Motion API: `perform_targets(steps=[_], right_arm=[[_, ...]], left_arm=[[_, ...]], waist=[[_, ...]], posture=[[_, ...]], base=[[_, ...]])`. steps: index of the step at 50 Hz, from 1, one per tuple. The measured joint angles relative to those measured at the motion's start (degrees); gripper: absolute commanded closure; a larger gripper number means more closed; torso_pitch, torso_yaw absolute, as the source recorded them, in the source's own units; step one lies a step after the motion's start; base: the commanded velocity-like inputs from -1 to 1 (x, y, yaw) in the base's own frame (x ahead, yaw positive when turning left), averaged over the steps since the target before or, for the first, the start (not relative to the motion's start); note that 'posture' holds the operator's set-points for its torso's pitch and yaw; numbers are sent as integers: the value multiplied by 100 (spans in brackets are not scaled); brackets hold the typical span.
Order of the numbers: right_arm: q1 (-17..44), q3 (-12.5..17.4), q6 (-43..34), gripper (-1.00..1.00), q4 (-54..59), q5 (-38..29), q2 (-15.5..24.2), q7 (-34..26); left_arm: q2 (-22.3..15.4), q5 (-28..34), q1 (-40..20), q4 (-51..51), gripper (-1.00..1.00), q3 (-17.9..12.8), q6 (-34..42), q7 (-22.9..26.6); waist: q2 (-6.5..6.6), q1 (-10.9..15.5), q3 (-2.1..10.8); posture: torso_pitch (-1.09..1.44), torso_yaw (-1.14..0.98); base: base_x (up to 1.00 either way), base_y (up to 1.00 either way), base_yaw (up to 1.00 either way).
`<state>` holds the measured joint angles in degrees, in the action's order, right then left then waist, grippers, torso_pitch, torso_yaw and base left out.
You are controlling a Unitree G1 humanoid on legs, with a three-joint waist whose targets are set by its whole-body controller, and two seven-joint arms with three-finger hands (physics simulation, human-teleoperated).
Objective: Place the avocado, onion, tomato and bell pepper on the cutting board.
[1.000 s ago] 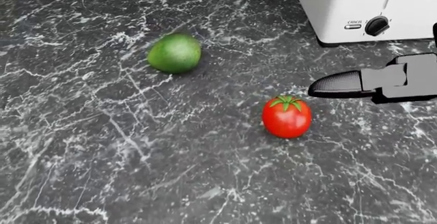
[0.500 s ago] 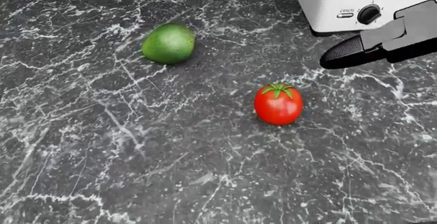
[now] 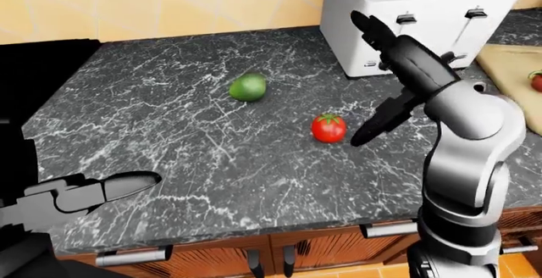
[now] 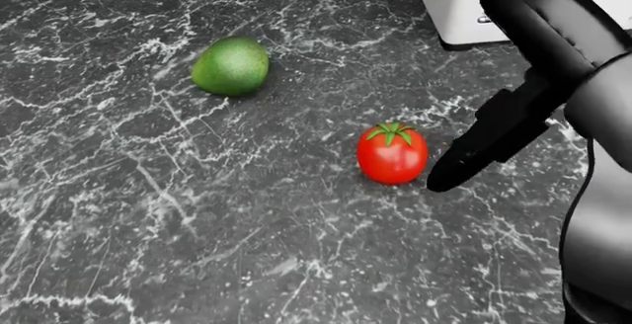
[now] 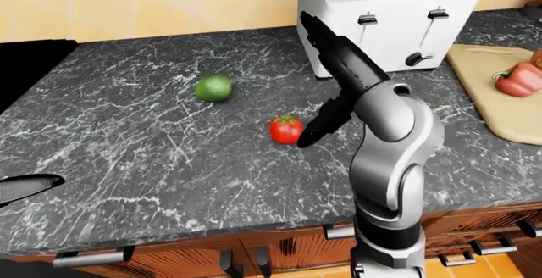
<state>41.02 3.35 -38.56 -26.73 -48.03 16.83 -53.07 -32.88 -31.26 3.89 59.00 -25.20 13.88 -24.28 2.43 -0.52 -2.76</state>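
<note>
A: Head view: the tomato (image 4: 392,153) sits on the desk (image 4: 148,228), stem cap up, and the right robot hand (image 4: 464,162) has a dark fingertip just beside it on the view's right, not touching as far as I can tell.

B: Fingers spread or closed?

A: Spread; one points down at the tomato, another reaches up toward the toaster (image 3: 419,17). Nothing is gripped. The left robot hand (image 3: 89,192) hangs low at the left-eye view's left; whether it is open I cannot tell.

B: So the step is the tomato pick?

A: I judge so. Next the fingers must bracket it and close.

B: And the rest?

A: The avocado (image 4: 230,65) lies up-left, long axis roughly left-right. The pepper (image 5: 521,79) already lies on the board (image 5: 491,109), stem toward the view's left.
</note>
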Motion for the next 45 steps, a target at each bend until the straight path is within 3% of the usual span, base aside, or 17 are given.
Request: perform_targets(steps=[13,32,45], right_arm=[[-274,-34,829,-100,134,-686,-208,-442],[-495,-51,2042,-100,513,-1501,-322,-376],[-251,-89,2187,-100,749,-1508,-480,-341]], left_arm=[[11,14,-28,0,-100,2,47,7],[39,22,-52,4,-100,5,60,14],[60,43,-55,2,-100,29,61,31]], waist=[[9,-9,8],[-1,-20,14],[25,-21,17]], posture=[[0,0],[0,0],[0,0]], base=[[0,0,0],[0,0,0],[0,0,0]])
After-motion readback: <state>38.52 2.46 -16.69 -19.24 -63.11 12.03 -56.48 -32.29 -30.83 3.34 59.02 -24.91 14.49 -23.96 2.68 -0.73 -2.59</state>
